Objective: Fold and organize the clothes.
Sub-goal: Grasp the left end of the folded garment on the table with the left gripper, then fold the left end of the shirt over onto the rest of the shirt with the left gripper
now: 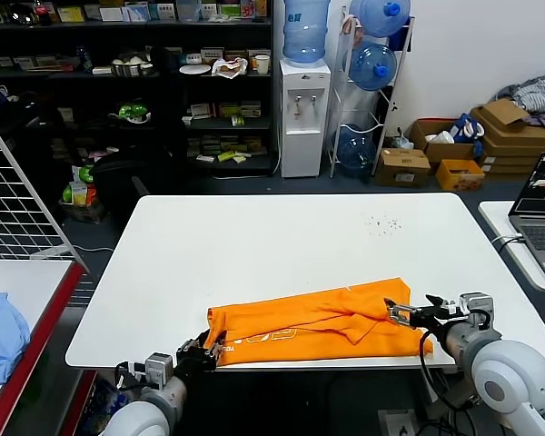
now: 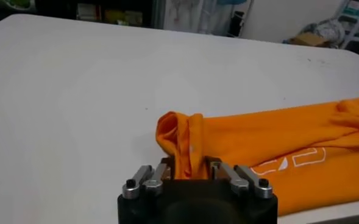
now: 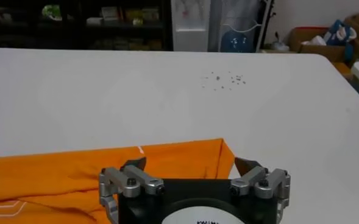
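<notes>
The clothes [image 1: 309,322], one bright orange T-shirt, lie as a long folded strip along the near edge of the white table [image 1: 254,245]. White lettering shows near its left end. My left gripper [image 1: 209,350] is at that left end, closing on a bunched fold of the orange fabric [image 2: 179,131], which stands up between the left gripper [image 2: 189,163] fingers. My right gripper [image 1: 398,313] is at the strip's right end. In the right wrist view the right gripper [image 3: 191,164] stands wide open, and the shirt's corner [image 3: 213,152] lies between its fingertips, untouched.
Small dark specks [image 1: 381,224] dot the far right of the table. A light blue garment [image 1: 0,331] lies on a side table at the left, beside a wire rack [image 1: 14,195]. A laptop [image 1: 543,213] sits on another table at the right.
</notes>
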`<move>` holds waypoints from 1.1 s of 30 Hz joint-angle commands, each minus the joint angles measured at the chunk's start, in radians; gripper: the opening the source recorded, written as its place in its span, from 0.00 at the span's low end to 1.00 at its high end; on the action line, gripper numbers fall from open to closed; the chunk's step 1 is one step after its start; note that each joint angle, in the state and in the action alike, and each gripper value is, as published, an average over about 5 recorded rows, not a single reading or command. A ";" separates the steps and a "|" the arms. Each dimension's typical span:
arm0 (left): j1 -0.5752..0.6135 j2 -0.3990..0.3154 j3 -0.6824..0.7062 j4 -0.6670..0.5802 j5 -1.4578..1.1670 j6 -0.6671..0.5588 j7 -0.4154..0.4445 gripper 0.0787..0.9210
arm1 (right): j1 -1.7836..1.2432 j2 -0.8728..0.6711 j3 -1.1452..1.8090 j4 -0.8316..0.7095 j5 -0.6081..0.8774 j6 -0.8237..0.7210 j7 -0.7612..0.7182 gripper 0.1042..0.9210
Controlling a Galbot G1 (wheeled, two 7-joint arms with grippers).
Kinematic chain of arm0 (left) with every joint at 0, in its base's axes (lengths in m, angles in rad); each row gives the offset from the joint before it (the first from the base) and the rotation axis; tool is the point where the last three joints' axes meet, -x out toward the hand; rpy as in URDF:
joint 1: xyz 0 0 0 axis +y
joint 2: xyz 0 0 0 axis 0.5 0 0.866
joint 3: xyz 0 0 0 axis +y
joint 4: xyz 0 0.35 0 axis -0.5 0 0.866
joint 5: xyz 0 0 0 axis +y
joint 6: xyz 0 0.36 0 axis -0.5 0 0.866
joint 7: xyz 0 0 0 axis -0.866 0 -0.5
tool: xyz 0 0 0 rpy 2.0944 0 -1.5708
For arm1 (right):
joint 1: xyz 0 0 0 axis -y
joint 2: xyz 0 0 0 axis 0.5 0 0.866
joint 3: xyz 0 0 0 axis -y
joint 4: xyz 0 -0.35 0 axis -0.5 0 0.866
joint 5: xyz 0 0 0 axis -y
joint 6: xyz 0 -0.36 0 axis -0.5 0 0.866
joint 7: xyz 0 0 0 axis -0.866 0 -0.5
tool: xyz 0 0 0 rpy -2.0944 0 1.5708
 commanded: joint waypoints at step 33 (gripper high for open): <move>0.208 0.515 -0.586 0.053 -0.390 0.048 -0.089 0.04 | 0.140 0.052 -0.153 -0.094 -0.063 0.030 -0.045 1.00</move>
